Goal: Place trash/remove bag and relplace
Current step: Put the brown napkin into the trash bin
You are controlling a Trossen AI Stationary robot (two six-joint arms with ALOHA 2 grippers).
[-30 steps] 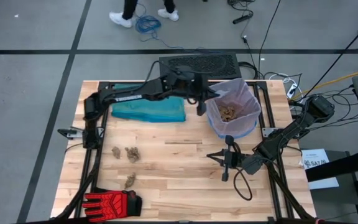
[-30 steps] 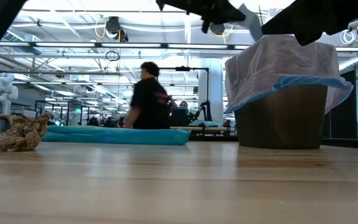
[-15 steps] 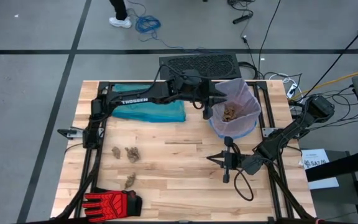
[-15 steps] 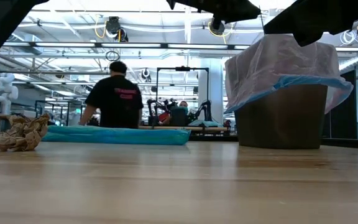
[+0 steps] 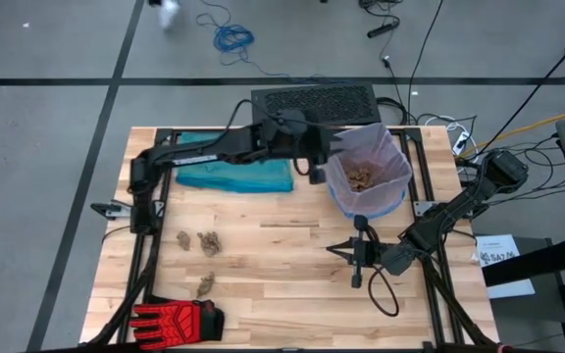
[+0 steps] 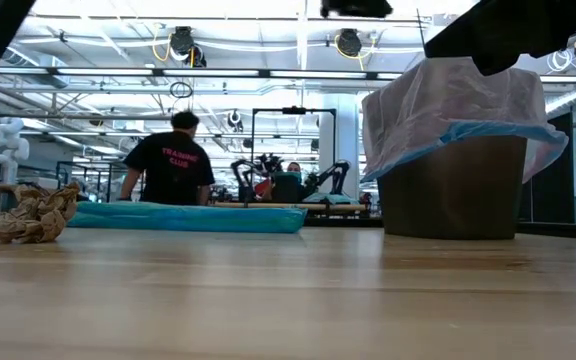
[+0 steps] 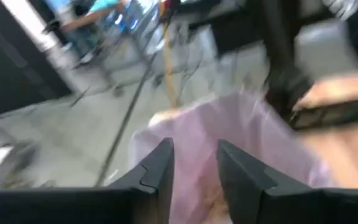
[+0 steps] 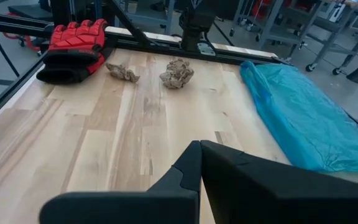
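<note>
— Looking past the left gripper (image 7: 194,180) from its wrist camera, we see its two dark fingers (image 7: 160,171) slightly parted with nothing between them, and the pale lilac-pink bin liner (image 7: 247,143) filling the space beyond.

— Agreed, and from above we place that gripper (image 5: 315,169) just beside the liner's near rim, between the bin and the folded teal-green bag (image 5: 235,174). What do we make of the right gripper (image 8: 200,168)?

— Its fingers are pressed together, clenched on nothing, as its own wrist view shows. In the high view it (image 5: 358,257) sits low over the wooden table (image 5: 282,284), below the bin and apart from it.

— Where do we find the trash?

— A heap of brown paper wads (image 5: 361,177) lies inside the liner, which is draped over a dark bin (image 6: 455,187) with its blue rim (image 6: 468,133) folded down outside. Three more wads remain on the table: two (image 5: 208,242) (image 5: 182,238) side by side left of centre, and one (image 5: 205,285) nearer the front edge.

— We also see the red-and-black glove (image 5: 175,319) at the front left corner, close to that last wad but not touching it.

— And in the low view, a person in a dark shirt (image 6: 169,165) stands in the room behind the table.
</note>
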